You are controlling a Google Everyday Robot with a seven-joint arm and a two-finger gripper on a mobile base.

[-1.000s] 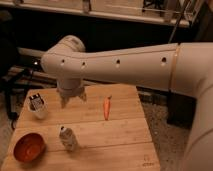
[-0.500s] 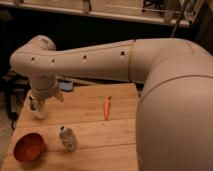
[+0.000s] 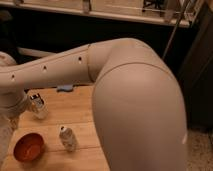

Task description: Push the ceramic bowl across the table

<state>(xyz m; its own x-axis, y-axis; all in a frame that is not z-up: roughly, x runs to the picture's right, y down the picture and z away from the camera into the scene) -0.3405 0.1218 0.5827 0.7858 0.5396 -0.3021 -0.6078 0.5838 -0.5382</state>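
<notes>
A robot's pale arm [image 3: 125, 100] sweeps across the camera view and hides most of the right half of the table [image 3: 85, 107], while its gripper [image 3: 10, 119] hangs at the tabletop's left edge with fingers apart and nothing between them. The ceramic bowl [image 3: 28, 146], glossy orange-red, sits upright and untouched near the tabletop's near-left corner. It lies just below and slightly right of the gripper, and the two appear apart. A small can [image 3: 67, 138] stands close to the bowl's right, toward the near edge. A white cup [image 3: 37, 105] stands farther back along the left edge, near the wrist, and a small blue object [image 3: 65, 88] lies at the far edge.

The push has not begun; the step in hand looks like lining up behind the bowl. To do it well, the gripper would likely need to drop low beside the bowl's wall, on the side away from the chosen path. It should meet the wall squarely through the bowl's centre, since a glancing touch on glazed ceramic could spin it aside. The can crowds a rightward push and the cup crowds the far side, so a slow, steady line between them seems safest.
</notes>
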